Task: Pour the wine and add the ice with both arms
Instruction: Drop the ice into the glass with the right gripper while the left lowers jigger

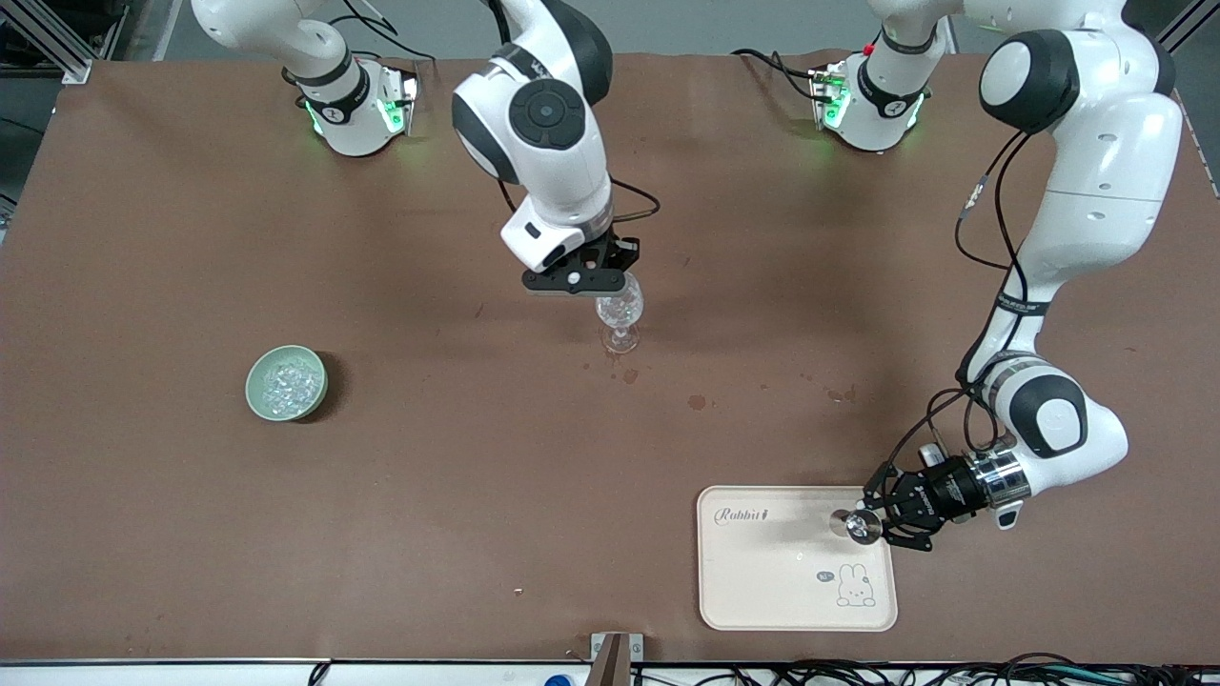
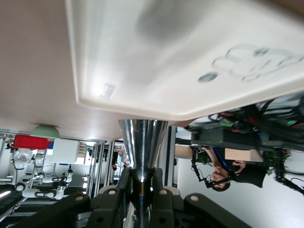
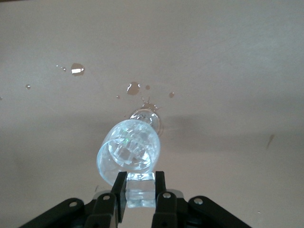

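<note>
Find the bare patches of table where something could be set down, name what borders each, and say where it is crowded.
Bare table lies between the green bowl and the stemmed glass, and nearer the camera beside the tray. Crowded: the right gripper holding an ice cube over the glass; the left gripper holding a metal cup over the tray.

So that's two arms [image 1: 548,143] [image 1: 1087,191], one stemmed glass [image 1: 620,319], one green bowl [image 1: 286,382] of ice [image 1: 291,379] chunks, too many to count, one tray [image 1: 762,581], one metal funnel-shaped thing [image 2: 142,147].
</note>
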Robot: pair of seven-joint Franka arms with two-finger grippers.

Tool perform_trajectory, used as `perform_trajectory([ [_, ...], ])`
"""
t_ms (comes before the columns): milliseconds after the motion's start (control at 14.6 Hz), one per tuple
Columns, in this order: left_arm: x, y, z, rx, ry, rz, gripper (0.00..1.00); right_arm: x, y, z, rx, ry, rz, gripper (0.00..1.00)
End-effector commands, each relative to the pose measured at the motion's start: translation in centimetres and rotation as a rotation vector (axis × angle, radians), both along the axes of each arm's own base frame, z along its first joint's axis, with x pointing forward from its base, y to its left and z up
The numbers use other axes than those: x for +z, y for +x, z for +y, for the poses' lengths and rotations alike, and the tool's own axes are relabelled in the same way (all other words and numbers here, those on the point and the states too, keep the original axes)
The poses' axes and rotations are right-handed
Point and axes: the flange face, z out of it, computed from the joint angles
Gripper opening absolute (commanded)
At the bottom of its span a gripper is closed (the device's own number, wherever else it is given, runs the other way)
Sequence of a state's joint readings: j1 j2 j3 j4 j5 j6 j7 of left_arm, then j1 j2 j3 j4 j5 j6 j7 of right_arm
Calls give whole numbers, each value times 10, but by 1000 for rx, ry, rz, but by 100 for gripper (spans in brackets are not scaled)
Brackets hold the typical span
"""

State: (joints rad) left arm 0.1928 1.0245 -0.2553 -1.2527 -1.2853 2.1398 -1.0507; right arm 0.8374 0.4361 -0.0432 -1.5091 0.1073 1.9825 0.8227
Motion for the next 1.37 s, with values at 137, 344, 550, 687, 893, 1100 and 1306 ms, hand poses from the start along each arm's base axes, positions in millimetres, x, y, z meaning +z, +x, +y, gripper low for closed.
perform_trajectory([
  [137,-32,9,16,73,-43,-27,6,-9,-8,20,-23,10,-16,1],
  [344,-49,5,16,96,-62,-56,7,-19,-5,25,-19,16,-39,1],
  [550,-56,3,16,99,-62,-68,9,-28,-2,28,-19,22,-53,2],
  [687,-59,2,16,93,-53,-81,16,-31,-3,29,-12,13,-59,2],
  [893,-55,2,15,77,-35,-109,33,-34,-4,33,-4,16,-76,2],
  [1100,-50,3,19,75,-26,-112,49,-38,-3,31,-5,9,-70,38],
  [1306,-26,7,28,31,34,-143,52,-36,1,27,-11,6,-72,97],
])
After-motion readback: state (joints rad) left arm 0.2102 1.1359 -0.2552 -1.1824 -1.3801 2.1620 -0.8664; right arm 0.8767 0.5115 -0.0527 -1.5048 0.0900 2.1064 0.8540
